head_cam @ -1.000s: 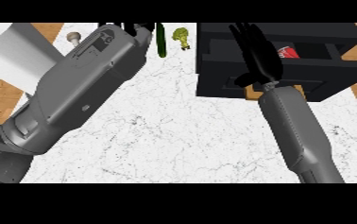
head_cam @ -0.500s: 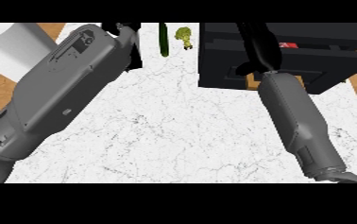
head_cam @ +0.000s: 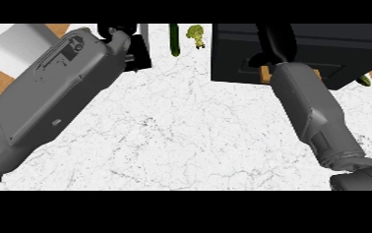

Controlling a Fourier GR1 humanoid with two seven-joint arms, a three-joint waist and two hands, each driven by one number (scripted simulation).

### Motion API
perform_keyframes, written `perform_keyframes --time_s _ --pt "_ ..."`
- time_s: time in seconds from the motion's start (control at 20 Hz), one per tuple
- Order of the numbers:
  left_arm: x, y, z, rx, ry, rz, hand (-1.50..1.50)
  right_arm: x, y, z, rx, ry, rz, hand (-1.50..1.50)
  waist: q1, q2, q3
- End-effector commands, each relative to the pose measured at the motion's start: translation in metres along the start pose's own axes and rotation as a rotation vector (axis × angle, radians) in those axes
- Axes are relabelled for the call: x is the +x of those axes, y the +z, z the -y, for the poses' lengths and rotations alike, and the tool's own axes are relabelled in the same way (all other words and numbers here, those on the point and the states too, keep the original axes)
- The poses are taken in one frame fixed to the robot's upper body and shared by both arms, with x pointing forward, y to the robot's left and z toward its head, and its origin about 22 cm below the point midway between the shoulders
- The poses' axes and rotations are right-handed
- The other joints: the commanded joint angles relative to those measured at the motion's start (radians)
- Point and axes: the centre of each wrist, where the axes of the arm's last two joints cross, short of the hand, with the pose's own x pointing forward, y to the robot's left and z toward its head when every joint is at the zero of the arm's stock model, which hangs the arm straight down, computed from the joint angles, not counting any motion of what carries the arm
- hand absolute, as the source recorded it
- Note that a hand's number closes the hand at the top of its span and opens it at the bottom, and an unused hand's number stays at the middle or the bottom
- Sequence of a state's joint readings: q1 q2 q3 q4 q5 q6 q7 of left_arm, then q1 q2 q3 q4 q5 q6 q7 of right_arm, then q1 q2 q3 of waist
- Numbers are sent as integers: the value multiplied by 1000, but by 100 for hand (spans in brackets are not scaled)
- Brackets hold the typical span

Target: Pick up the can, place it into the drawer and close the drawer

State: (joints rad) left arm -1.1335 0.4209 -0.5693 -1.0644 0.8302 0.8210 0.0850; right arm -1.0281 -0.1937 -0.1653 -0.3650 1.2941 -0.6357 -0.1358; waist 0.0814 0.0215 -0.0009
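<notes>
The black drawer unit [head_cam: 320,55] stands at the back right of the white marble counter [head_cam: 189,129]. Its front face shows no gap that I can make out. The can is not visible anywhere. My right hand [head_cam: 274,43] lies against the drawer's front with its fingers straight, black on black and hard to separate. My left hand [head_cam: 122,36] sits at the top edge, left of centre, mostly cut off behind its wide grey forearm [head_cam: 58,89].
A thin green cucumber [head_cam: 174,41] and a small yellow-green vegetable [head_cam: 195,33] lie at the back between the two hands. A pale grey block [head_cam: 22,43] fills the upper left corner. A green bit [head_cam: 364,79] shows at the right edge.
My right hand has moved further up against the drawer. The red can seen inside the drawer a second ago is out of sight, and the drawer's opening no longer shows. My right forearm reaches further away.
</notes>
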Motion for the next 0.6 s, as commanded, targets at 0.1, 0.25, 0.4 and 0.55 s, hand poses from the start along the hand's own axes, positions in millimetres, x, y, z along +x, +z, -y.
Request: perform_keyframes --time_s 0.1,0.25,0.4,0.55 --pt "15 -3 -3 9 3 20 -150 11 -26 20 -58 18 -8 -150 13 16 3" --pt "1 6 -17 -29 -4 -11 -150 -8 -39 39 -67 34 -56 -150 34 12 2" --pt "14 7 -12 -14 -5 5 -150 -7 -43 44 -62 34 -70 -150 32 10 3" --pt "11 18 -3 -43 1 -4 -150 -6 -44 44 -40 26 -59 -150 45 10 4"
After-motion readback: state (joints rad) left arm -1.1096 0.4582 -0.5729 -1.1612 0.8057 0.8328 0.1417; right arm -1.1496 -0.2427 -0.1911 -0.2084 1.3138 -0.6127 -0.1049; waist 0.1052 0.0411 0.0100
